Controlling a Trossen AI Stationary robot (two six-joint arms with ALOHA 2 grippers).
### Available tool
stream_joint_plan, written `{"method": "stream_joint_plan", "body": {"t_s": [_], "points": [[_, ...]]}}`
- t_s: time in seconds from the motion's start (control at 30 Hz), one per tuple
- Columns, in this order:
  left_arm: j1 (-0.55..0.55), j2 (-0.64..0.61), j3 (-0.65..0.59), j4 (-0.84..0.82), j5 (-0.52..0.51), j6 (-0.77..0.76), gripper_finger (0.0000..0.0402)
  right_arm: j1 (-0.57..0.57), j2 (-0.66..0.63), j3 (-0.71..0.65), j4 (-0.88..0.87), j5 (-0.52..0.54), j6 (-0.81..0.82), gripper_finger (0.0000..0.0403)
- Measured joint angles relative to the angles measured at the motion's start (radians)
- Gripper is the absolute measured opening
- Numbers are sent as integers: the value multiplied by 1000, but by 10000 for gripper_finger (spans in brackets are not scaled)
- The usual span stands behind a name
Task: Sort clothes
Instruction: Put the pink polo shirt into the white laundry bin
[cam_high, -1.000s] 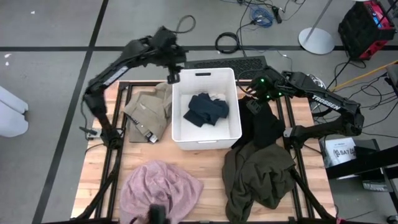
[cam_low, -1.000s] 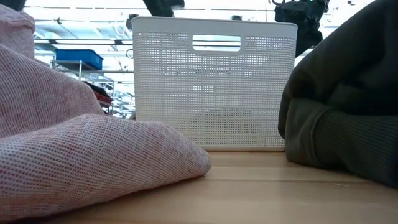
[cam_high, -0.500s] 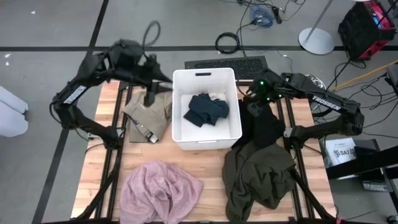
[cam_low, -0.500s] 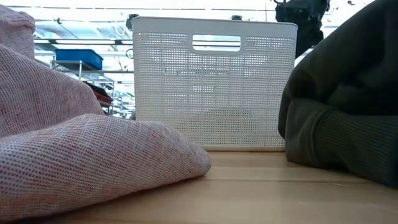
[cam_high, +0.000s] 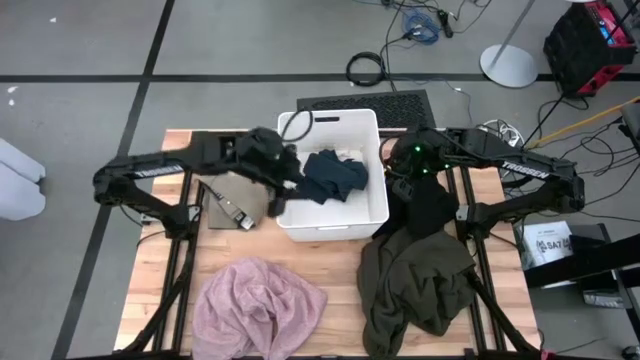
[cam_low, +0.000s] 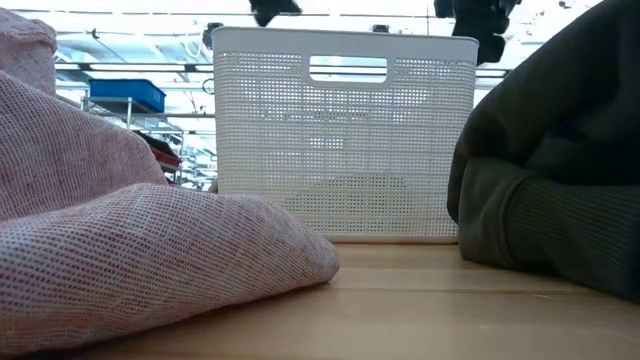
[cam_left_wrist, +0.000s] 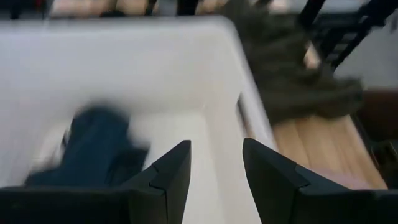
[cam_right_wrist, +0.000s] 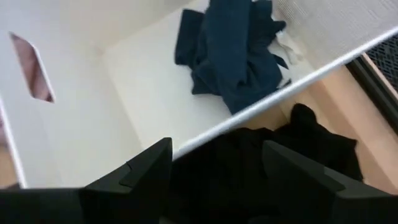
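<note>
Both grippers hang at the white bin (cam_high: 335, 222): the left gripper (cam_left_wrist: 214, 180) over its left rim, fingers spread with nothing between them, and the right gripper (cam_right_wrist: 214, 171) at its right rim above the black garment (cam_high: 425, 205), fingers apart and empty. Inside the bin lies the navy garment (cam_high: 330, 175). On the table, the tan garment (cam_high: 235, 195) lies left of the bin, the pink garment (cam_high: 255, 310) and olive garment (cam_high: 415, 285) nearer the front.

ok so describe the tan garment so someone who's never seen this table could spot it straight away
Start at the white bin in the middle of the wooden table. On the side of it where the left arm works, a tan khaki garment lies crumpled flat against the bin's outer wall, partly under that arm. It is the only sandy-coloured piece, with a small tag showing; the pink garment lies nearer the table's front edge.
</note>
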Motion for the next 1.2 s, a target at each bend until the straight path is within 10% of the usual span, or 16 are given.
{"method": "stream_joint_plan", "body": {"t_s": [0.27,1.2], "points": [[-288,-53,12,62,-341,61,154,149,0,0,77,0,45,238],[-974,-89,-272,-126,-983,-836,154,718,412,-108,965,111,193,238]]}}
